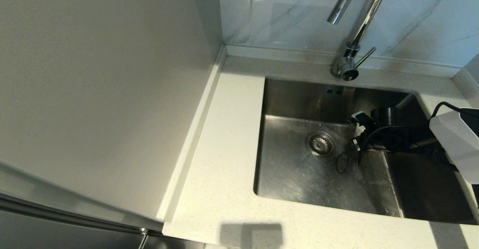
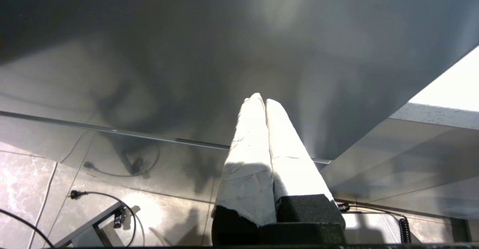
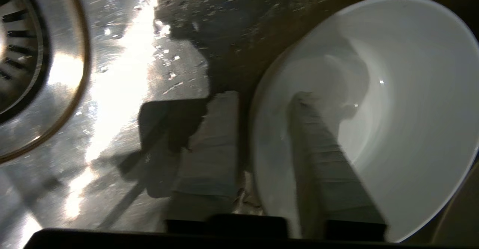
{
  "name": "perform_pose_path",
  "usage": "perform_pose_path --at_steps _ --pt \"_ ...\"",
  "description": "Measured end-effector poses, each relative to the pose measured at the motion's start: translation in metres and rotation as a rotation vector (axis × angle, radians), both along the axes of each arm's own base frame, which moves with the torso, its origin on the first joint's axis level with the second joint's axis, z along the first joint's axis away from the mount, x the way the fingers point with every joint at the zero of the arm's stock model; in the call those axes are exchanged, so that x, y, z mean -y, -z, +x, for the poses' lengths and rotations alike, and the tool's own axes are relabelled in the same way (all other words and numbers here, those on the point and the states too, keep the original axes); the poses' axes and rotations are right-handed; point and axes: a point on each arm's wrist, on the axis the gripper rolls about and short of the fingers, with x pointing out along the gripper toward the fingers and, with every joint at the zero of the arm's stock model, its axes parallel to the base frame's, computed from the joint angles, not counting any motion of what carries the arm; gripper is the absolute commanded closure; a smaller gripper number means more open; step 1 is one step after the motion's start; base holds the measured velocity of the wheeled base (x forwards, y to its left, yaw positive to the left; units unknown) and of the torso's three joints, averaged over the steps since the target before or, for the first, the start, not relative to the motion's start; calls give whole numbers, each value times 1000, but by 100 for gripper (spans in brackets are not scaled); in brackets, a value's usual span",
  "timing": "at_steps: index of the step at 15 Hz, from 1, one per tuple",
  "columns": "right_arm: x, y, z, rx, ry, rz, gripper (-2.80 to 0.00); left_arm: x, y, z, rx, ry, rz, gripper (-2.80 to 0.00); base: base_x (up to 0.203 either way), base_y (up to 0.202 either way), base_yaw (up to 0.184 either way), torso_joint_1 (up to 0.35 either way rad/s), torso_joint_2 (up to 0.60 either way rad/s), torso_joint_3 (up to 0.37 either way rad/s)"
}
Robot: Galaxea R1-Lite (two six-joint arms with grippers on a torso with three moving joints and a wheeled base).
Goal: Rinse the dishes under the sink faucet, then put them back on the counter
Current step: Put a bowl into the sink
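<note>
Inside the steel sink [image 1: 292, 174], right of the drain strainer [image 1: 320, 144], is my right gripper [image 1: 358, 131]. In the right wrist view, the right gripper [image 3: 264, 97] is open and straddles the rim of a white bowl [image 3: 393, 92]. One finger [image 3: 322, 159] reaches inside the bowl and the other [image 3: 213, 144] is outside, with a small gap on each side. The arm hides this bowl in the head view. The other two bowls are out of view. My left gripper [image 2: 262, 100] is shut and empty, parked low beside a cabinet front.
The chrome faucet [image 1: 359, 24] arches over the sink's back edge, with its lever [image 1: 365, 57] pointing right. The speckled counter [image 1: 224, 148] runs left of and in front of the sink. A tall panel [image 1: 104, 92] bounds it on the left. The strainer [image 3: 22, 54] lies close to the gripper.
</note>
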Motion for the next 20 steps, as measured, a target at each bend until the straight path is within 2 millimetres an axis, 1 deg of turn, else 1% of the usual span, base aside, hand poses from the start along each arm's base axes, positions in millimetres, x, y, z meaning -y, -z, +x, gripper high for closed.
perform_pose_path --at_steps 2,4,5,6,8,11,12,14,15,16,18,19,20 --pt "1 1 1 3 2 0 -280 0 0 0 0 0 0 0 0 0 0 0 0 0" --pt "0 -4 1 12 0 0 -280 0 0 0 0 0 0 0 0 0 0 0 0 0" --pt "1 -10 -1 19 3 0 -280 0 0 0 0 0 0 0 0 0 0 0 0 0" --pt "2 -21 -4 35 5 -1 -280 0 0 0 0 0 0 0 0 0 0 0 0 0" --pt "2 -46 -18 57 7 0 -280 0 0 0 0 0 0 0 0 0 0 0 0 0" --pt "0 -93 -62 91 -24 24 -280 0 0 0 0 0 -1 0 0 0 0 0 0 0" --pt "0 -112 -79 119 -35 29 -280 0 0 0 0 0 0 0 0 0 0 0 0 0" --pt "12 -153 -115 188 -20 17 -280 0 0 0 0 0 0 0 0 0 0 0 0 0" --pt "23 -169 -132 201 3 -5 -280 0 0 0 0 1 -1 0 0 0 0 0 0 0" --pt "34 -182 -149 183 28 -32 -280 0 0 0 0 0 0 0 0 0 0 0 0 0" --pt "48 -207 -174 123 79 -60 -280 0 0 0 0 0 0 0 0 0 0 0 0 0" --pt "53 -216 -185 76 116 -61 -280 0 0 0 0 0 -1 0 0 0 0 0 0 0" --pt "58 -220 -194 23 153 -59 -280 0 0 0 0 0 0 0 0 0 0 0 0 0"
